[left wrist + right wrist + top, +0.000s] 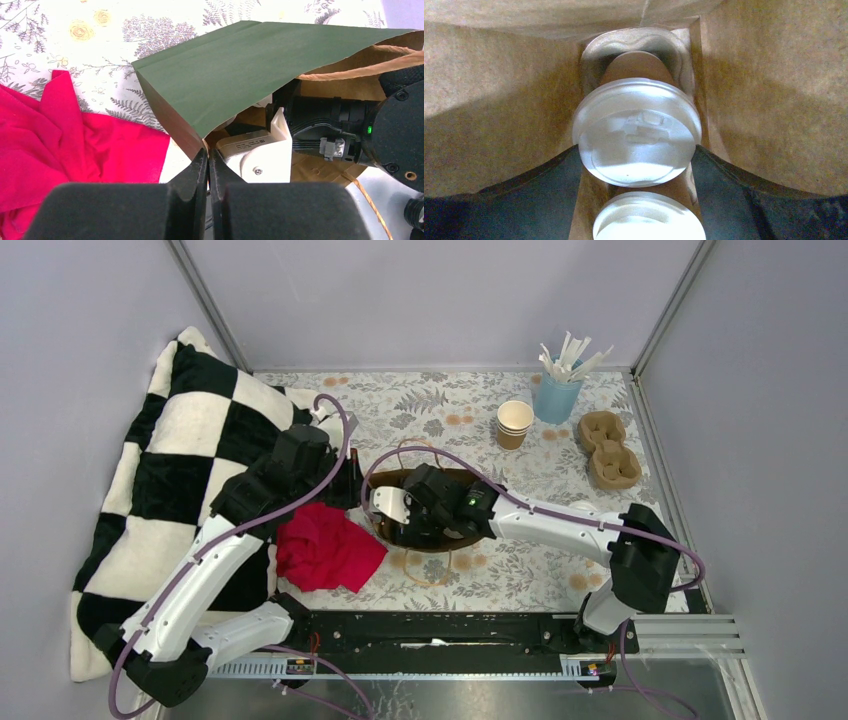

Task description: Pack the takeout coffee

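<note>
reaching deep into the bag (235, 70) (it stood upright), the right gripper (636, 152) had two lidded cups (636, 130) before it, seated in a carrier (596, 50) near the bag's far end. its fingers (539, 175) flanked the farther lid; whether they squeezed it i could not tell. the left gripper (208, 167) was pinched on the bag's lip, propping the mouth. best to let go gently and back straight out without dragging the carrier.
</note>
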Motion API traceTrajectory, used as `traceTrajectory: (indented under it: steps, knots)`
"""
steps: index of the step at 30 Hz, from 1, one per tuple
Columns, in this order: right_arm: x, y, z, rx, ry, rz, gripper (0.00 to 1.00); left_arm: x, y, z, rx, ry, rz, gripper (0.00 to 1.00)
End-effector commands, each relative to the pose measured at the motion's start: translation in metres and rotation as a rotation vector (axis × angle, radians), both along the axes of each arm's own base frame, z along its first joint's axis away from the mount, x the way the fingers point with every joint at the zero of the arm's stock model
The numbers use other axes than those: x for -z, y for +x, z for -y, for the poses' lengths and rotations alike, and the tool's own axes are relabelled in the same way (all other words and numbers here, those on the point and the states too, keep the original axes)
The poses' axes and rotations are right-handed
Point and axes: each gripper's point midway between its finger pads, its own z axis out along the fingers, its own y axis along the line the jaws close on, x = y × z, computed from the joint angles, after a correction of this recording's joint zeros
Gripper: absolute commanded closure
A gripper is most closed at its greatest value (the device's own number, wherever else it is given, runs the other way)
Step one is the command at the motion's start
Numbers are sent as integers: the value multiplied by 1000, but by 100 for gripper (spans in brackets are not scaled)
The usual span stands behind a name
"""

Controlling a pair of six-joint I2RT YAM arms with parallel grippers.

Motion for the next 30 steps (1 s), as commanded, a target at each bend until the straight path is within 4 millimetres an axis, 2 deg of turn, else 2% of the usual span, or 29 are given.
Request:
traceTrajectory:
  steps: [1, 8, 11, 14, 17, 21, 28, 30]
  knots:
    - [29, -22, 6, -75, -99, -126, 47, -58, 10, 28, 42, -187, 136, 91]
    - [32, -23, 7, -99, -114, -188, 47, -74, 11, 19, 1, -196, 188, 54]
    - [33, -20, 9, -90, -114, -200, 47, -90, 10, 14, -12, -215, 229, 39]
    - [33, -16, 10, -83, -119, -216, 47, -110, 8, 8, -28, -232, 279, 29]
    - [31, -13, 10, -79, -113, -223, 47, -128, 10, -6, -88, -221, 323, 23]
    - [30, -10, 8, -69, -116, -233, 47, -142, 16, -26, -193, -193, 372, 24]
    - [34, -7, 2, -41, -161, -292, 46, -121, 20, -89, -510, -35, 342, 26]
    - [39, -11, 4, -46, -202, -340, 47, -122, 19, -99, -538, -13, 359, 26]
